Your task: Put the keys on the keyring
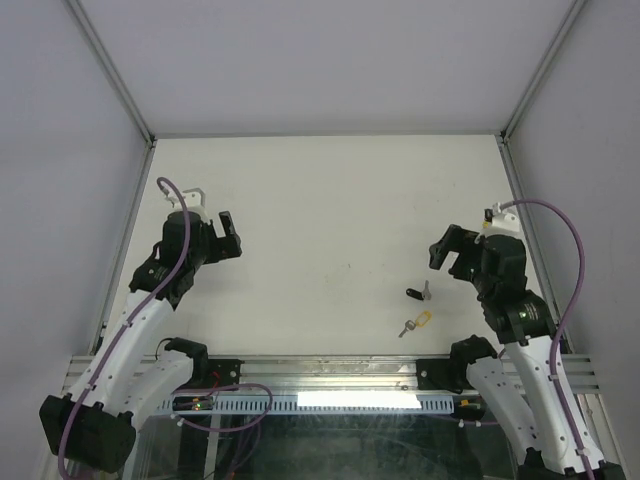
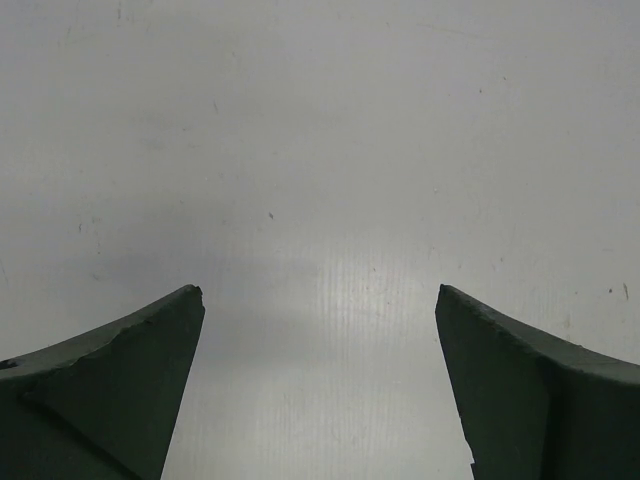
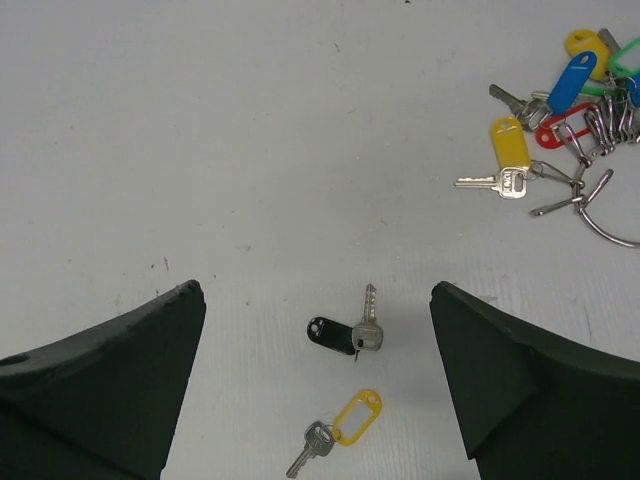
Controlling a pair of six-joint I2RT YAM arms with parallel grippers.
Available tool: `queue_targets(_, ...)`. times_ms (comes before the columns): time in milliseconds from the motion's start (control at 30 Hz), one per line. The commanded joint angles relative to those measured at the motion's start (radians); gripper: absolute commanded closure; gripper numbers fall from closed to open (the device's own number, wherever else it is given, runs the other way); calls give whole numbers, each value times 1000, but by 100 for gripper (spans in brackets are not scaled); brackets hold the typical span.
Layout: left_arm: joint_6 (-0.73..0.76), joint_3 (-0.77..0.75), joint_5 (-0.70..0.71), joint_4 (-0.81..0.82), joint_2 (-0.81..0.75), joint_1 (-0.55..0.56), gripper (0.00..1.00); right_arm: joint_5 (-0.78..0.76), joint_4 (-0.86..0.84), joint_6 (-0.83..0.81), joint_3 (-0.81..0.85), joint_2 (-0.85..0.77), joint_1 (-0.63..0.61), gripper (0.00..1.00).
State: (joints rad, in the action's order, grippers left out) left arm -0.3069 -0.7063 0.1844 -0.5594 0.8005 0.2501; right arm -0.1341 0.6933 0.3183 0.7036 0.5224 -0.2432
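Note:
A key with a black tag point(image 3: 340, 333) lies on the white table between my right gripper's open fingers point(image 3: 316, 292). A key with a yellow tag point(image 3: 345, 425) lies just nearer. Both also show in the top view, black point(image 1: 417, 292) and yellow point(image 1: 418, 321), just left of and nearer than the right gripper point(image 1: 452, 258). At the upper right of the right wrist view lies a bunch of keys with yellow point(image 3: 508, 150), blue point(image 3: 570, 82), red and green tags, hooked to a thin silver keyring point(image 3: 608, 222). My left gripper point(image 1: 213, 228) is open and empty over bare table point(image 2: 320, 290).
Metal frame posts run along the table's left point(image 1: 125, 230) and right point(image 1: 520, 200) edges. A rail with cables point(image 1: 330, 370) crosses the near edge. The bunch of keys is hidden under the right arm in the top view.

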Motion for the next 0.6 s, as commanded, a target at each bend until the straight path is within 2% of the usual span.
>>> queue_targets(0, -15, -78, 30, 31, 65, 26, 2, 73, -22, 29, 75, 45, 76, 2)
queue_targets(200, -10, -107, 32, 77, 119, 47, 1, 73, -1, 42, 130, 128, 144, 1)
queue_targets(433, -27, -114, 109, 107, 123, 58, 1, 8, 30, 33, 206, 248, 176, 1)
queue_targets(567, -14, -122, 153, 127, 126, 60, 1, 24, 49, 14, 271, 358, 183, 6)
